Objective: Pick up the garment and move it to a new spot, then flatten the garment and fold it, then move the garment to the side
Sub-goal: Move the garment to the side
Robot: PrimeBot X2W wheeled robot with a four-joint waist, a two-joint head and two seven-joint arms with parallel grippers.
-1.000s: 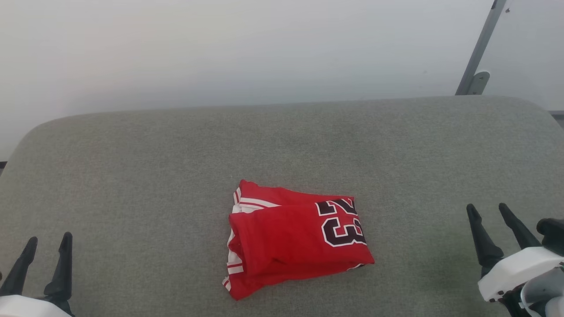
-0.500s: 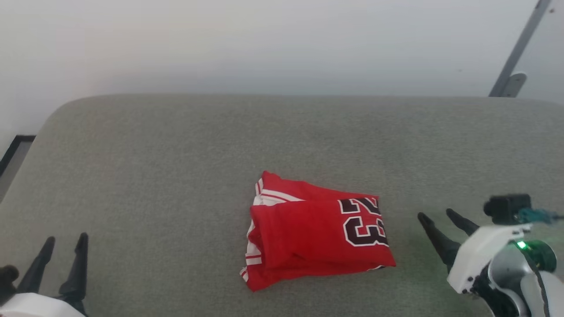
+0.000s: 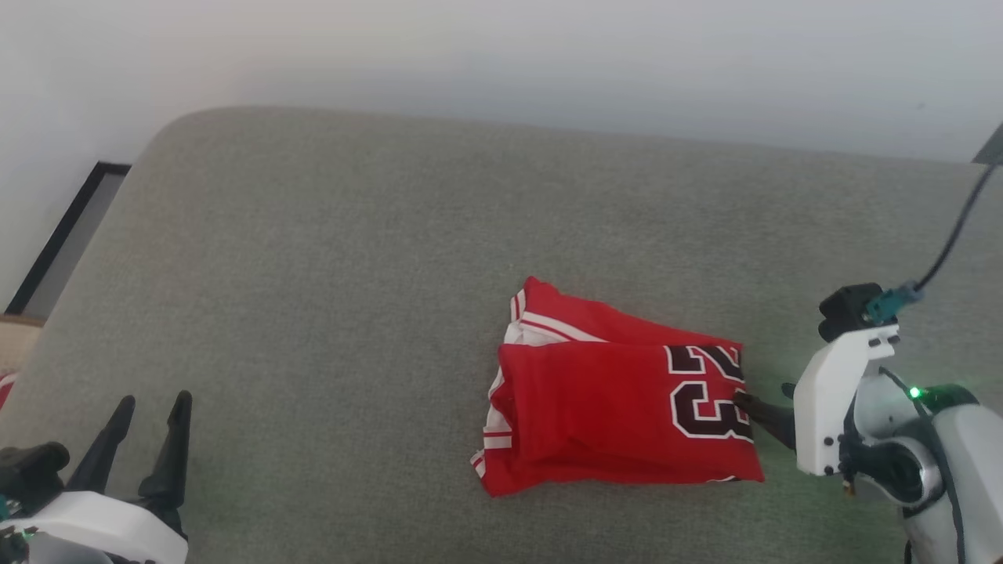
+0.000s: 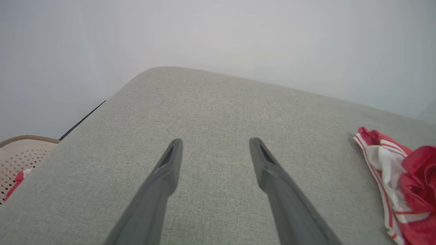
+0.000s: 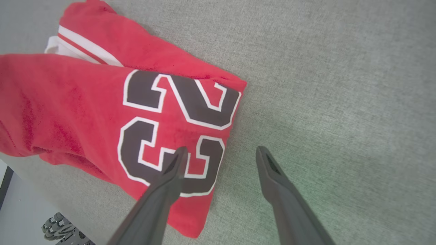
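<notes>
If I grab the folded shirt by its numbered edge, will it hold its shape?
Probably not: the shirt is soft fabric in loose layers, so a one-edge lift would likely let it flop open. It looks light, but may drag on the textured cushion.

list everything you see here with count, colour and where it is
garment: one, red with white striped trim and dark 23, folded, near middle of the cushion
cushion: one, grey fabric, under the garment
basket: one, beige, perforated, past the cushion's left edge
wall: one, white, behind the cushion
left gripper: one, dark fingers, open, over bare cushion left of the garment
right gripper: one, dark fingers, open, at the garment's right edge, one finger over the 23
</notes>
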